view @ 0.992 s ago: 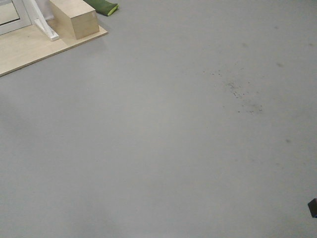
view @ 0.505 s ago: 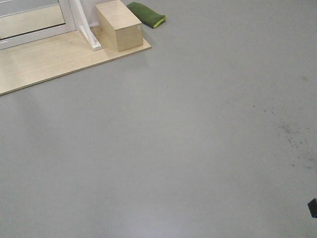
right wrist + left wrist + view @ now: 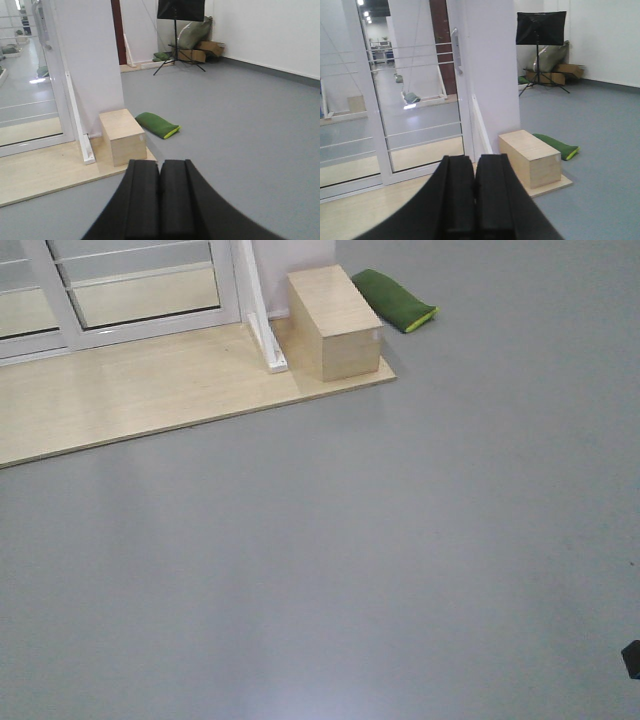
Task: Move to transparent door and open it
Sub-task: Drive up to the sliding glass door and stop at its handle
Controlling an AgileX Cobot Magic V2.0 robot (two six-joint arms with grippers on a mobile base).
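While facing the tall white-framed clear glass sliding door (image 3: 420,100), well apart, holding left fingers (image 3: 457,200) and right fingers (image 3: 175,200) clenched empty, probably stowing them for the drive closer.

**Front view swings toward the door**

In the front-facing view the wooden box (image 3: 335,312) has slid from the top left corner to the upper middle, and the green cushion (image 3: 395,298) just right of the box has shifted with it. Left of the box, far more of the pale wooden platform (image 3: 150,390) now shows. The transparent door (image 3: 150,295), earlier a sliver, fills the top left corner. The dark specks on the grey floor (image 3: 420,540), once well right of the box, have left the view.
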